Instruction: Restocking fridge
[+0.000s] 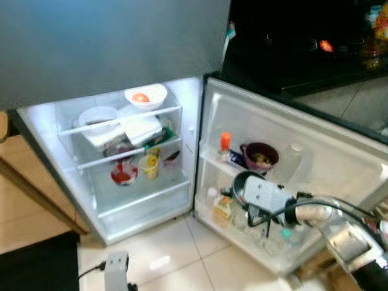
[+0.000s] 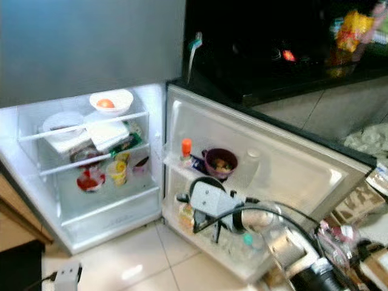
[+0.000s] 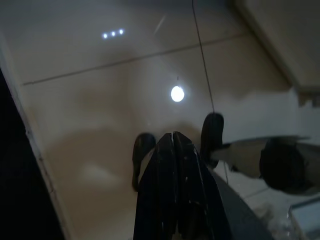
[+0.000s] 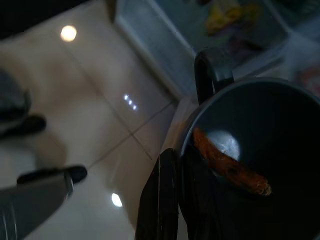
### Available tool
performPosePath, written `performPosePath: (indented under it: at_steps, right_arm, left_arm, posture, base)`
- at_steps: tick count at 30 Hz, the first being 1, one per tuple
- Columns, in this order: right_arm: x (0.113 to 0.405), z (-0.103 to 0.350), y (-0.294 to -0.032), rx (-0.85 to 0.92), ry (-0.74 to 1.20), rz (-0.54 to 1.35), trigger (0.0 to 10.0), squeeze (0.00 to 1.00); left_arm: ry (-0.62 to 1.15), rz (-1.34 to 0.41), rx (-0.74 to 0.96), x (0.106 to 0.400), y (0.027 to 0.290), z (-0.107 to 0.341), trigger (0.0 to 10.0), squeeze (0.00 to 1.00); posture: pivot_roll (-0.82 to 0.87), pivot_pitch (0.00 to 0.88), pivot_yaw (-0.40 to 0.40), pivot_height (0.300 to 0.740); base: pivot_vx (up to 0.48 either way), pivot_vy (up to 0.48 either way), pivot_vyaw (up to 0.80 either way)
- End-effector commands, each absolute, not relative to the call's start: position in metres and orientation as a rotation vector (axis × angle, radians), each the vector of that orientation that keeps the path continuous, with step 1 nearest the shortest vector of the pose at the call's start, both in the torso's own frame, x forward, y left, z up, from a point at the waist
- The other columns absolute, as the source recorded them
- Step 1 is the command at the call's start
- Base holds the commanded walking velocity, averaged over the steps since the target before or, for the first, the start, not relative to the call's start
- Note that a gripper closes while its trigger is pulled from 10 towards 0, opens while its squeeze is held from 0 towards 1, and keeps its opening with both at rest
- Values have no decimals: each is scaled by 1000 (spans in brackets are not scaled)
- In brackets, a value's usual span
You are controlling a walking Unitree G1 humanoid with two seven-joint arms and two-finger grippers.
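Closest in, at about 4 o'clock in the head view, the right gripper [image 4: 172, 200] is clenched on the rim of a dark mug [image 4: 260, 165], one finger outside the wall and the other inside. There's a brownish-orange piece of food [image 4: 232, 162] lying in the mug's bottom. From the head camera the mug [image 1: 245, 185] sits in front of the inner face of the fridge door [image 1: 339, 151], between the upper and lower door racks.

The left gripper [image 3: 175, 165] hangs over the tiled floor [image 3: 100, 100], its fingers pressed together with nothing between them.

A bit further, around 2 o'clock on the door's upper rack, there's an orange-capped bottle [image 1: 225, 144] just beside a maroon bowl [image 1: 261, 156].

Further back at 10 to 11 o'clock, inside the lit fridge [image 1: 36, 130]: a yellow cup [image 1: 148, 165] and a red-stained bowl [image 1: 123, 174] low down, and a white bowl [image 1: 146, 96] with something orange in it up top.
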State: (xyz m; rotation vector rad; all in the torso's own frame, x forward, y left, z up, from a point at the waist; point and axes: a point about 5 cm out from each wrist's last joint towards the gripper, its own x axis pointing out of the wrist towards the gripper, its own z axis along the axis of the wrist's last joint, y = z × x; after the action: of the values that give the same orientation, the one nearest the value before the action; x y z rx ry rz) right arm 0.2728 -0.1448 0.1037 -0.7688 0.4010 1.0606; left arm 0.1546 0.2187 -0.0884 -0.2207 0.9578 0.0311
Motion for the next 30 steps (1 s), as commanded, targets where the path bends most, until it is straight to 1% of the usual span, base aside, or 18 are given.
performPosePath:
  at_steps: [1,4,10,21,30]
  right_arm:
    - [276,109,-140,-783,355,1066,10000,0]
    - [281,108,-138,-778,332,1053,10000,0]
    - [282,102,-139,-805,345,1060,10000,0]
    - [286,99,-130,-795,316,1047,10000,0]
    - [287,93,-123,-785,305,1045,10000,0]
  left_arm:
    - [975,28,-206,150,216,-91,10000,0]
    - [972,29,-206,150,215,-91,10000,0]
    - [967,33,-201,153,215,-90,10000,0]
    - [955,23,-185,159,216,-88,10000,0]
    - [959,24,-188,158,221,-87,10000,0]
  posture:
    - [-63,0,-55,740]
    - [-64,0,-54,740]
    - [-61,0,-51,740]
    - [-51,0,-42,740]
    - [-44,0,-34,740]
  base:
    - [0,0,794]
    - [0,0,794]
    - [0,0,794]
    - [0,0,794]
    - [0,0,794]
